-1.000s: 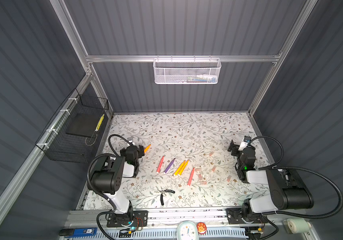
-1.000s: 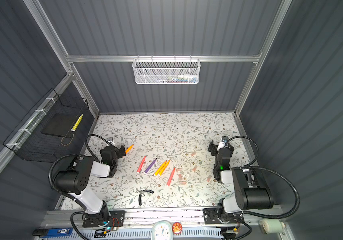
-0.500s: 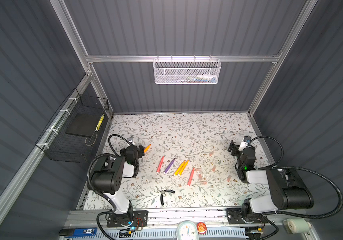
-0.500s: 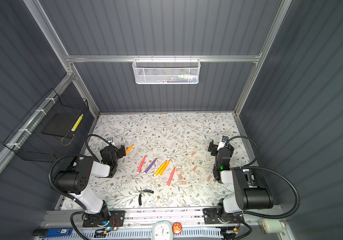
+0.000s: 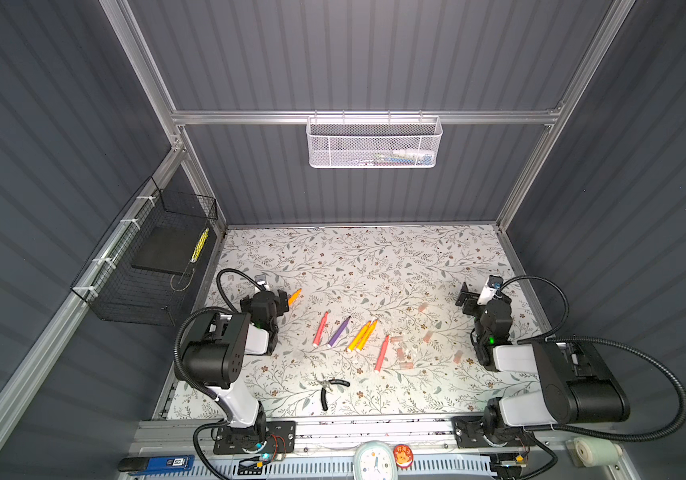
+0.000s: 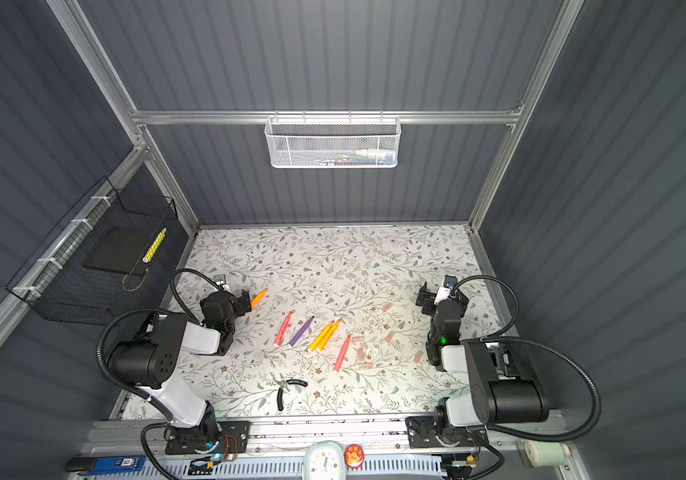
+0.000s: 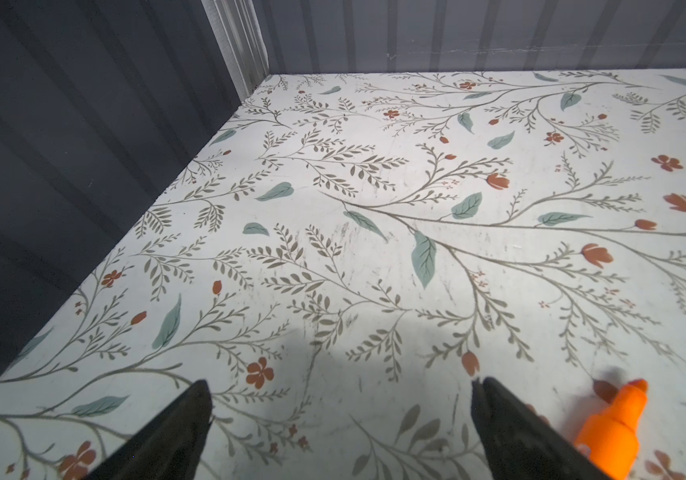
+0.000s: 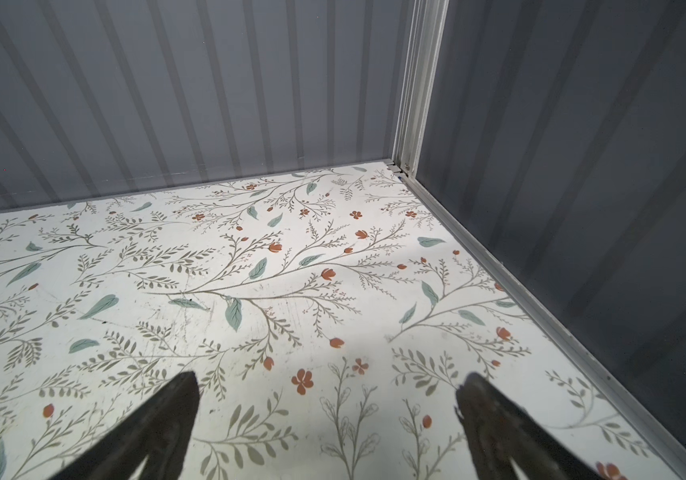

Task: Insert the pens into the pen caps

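Left hand (image 5: 281, 299) and right hand (image 5: 468, 297) stand wide open, empty. Pens (image 5: 360, 336) lie mid table (image 5: 374, 257), caps (image 5: 428, 336) scattered just right of them; orange pen (image 5: 294, 296) lies beside left hand: advise gripping it mid-barrel, tip exposed

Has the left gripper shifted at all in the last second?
No. In a top view the left gripper sits open just beside the lone orange pen, exactly as it did a second ago.
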`<state>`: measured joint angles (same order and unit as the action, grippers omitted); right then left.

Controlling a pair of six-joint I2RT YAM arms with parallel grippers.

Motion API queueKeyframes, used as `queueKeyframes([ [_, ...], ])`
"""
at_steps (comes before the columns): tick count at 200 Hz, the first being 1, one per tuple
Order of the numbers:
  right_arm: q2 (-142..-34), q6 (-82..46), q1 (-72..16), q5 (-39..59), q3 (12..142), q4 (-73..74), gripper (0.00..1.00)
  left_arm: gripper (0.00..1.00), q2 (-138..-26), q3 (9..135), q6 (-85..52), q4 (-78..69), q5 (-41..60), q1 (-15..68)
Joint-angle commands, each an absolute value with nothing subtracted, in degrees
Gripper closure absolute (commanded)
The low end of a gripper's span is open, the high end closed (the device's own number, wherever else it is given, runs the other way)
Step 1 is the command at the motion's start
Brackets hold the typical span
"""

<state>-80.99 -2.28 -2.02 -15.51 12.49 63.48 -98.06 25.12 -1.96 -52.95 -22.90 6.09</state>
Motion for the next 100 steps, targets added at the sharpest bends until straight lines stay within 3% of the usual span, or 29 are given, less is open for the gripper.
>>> queueKeyframes([
  [1,-76.7,-0.88,-3.62,-19.68,9.57,68.41,0.01,0.0,-97.73,24.87,-0.17,-56.88,-23.05,6.72],
  [28,-69.22,1.61,-8.46,-28.72,7.54,67.48,0.01,0.0,-87.61,23.92,0.2,-48.14,-22.91,8.25],
  [49,-58.55,-3.75,-12.14,-32.83,9.08,55.0,0.01,0.0,-77.79,25.92,-3.78,-35.52,-20.47,8.23],
  [67,-46.73,-12.72,-12.13,-25.48,15.05,31.28,0.01,0.0,-69.0,30.62,-6.62,-23.08,-14.4,8.25],
  [83,-39.35,-22.75,-12.05,-21.72,23.2,8.88,0.01,0.0,-63.09,40.34,-14.65,-1.86,-12.61,8.17],
  [100,-34.66,-21.98,-12.04,-14.88,26.2,1.55,0.01,0.0,-60.14,46.25,-15.77,8.66,-6.93,8.17],
])
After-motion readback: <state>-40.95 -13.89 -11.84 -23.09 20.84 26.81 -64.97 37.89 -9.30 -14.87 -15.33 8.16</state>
